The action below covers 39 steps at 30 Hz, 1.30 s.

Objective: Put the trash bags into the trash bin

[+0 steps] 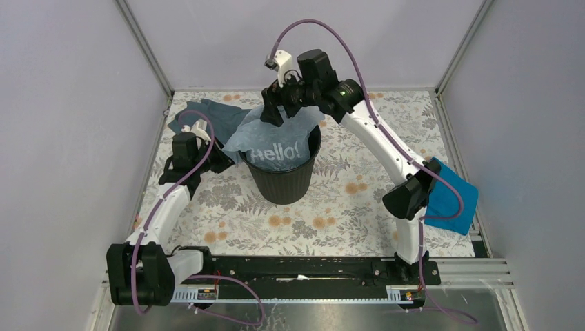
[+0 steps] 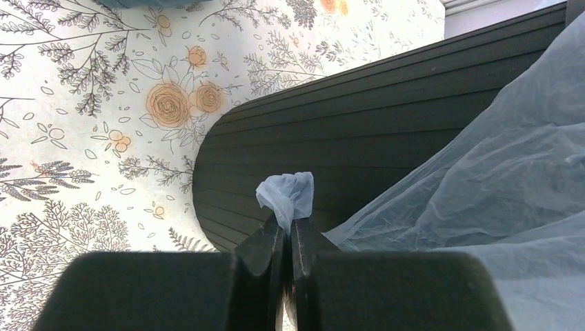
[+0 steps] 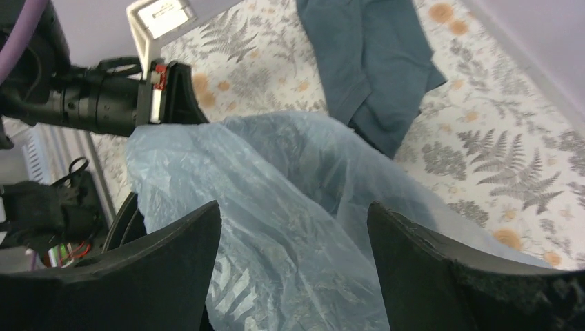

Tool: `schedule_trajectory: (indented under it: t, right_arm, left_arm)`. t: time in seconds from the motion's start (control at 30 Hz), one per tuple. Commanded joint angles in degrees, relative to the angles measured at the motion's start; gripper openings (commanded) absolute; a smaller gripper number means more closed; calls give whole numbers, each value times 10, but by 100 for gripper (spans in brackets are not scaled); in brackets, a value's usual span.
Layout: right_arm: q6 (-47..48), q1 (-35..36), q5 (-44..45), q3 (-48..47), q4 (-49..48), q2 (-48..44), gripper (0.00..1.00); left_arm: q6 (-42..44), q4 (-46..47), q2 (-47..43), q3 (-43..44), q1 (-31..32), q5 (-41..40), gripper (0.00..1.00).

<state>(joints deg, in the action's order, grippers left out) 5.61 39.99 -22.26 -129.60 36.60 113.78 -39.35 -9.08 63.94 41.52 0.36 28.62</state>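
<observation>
Left fingers [image 2: 265, 258] clamp a corner of the bag [image 2: 483, 186], with the bin [image 2: 359, 131] just beyond; right fingers [image 3: 165, 262] stand apart over the bag.

The left arm [image 1: 162, 210] and right arm [image 1: 376, 138] have white shells, black joints, purple cables [image 1: 312, 21]; left tool [image 2: 286, 231] and right tool [image 3: 293, 214] are black.

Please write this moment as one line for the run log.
left tool: shut on bag | right tool: open above bag | bag: draped over bin, partly outside
</observation>
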Motion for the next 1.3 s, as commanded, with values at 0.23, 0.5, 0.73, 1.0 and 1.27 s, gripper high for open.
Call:
schedule_trajectory:
  t: [0.23, 0.5, 0.73, 1.0, 1.27]
  right_arm:
    - [64, -2, -72, -6, 46, 33, 83]
    - [69, 6, 21, -6, 5, 47, 70]
    - [73, 35, 122, 66, -54, -3, 13]
    - [14, 35, 69, 211, -75, -148, 0]
    - [-46, 36, -9, 369, -107, -270, 0]
  left_arm:
    - [14, 27, -14, 12, -3, 28, 7]
    - [16, 27, -15, 12, -3, 35, 7]
    - [23, 21, -9, 18, -3, 35, 8]
    - [34, 13, -19, 12, -3, 24, 10]
    - [37, 8, -25, 6, -3, 22, 11]
